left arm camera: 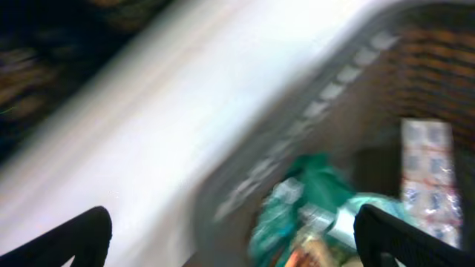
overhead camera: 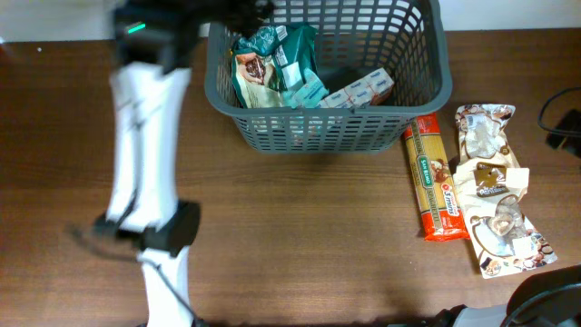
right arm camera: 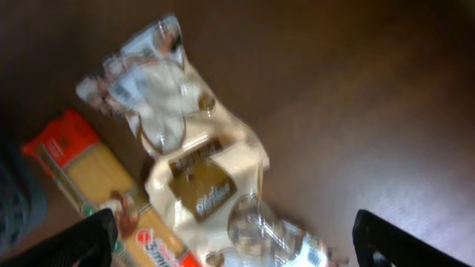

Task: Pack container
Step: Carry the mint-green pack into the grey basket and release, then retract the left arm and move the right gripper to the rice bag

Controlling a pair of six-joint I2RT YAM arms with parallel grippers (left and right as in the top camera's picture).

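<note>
Dark wooden counter (overhead camera: 300, 245), grey lattice container (overhead camera: 318, 129) at its far middle, teal packets (overhead camera: 290, 59) and a white carton (overhead camera: 359, 91) inside, left tool (left arm camera: 230, 222) spread wide, blurred, by the container's left side, right tool (right arm camera: 234, 230) spread wide over a cream snack bag (right arm camera: 200, 178) lying beside a spaghetti packet (right arm camera: 96, 178), both just right of the container.

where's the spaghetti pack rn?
Overhead view: the spaghetti pack lies on the table just right of the container, by its front corner, with the white snack bag along its right side.
</note>
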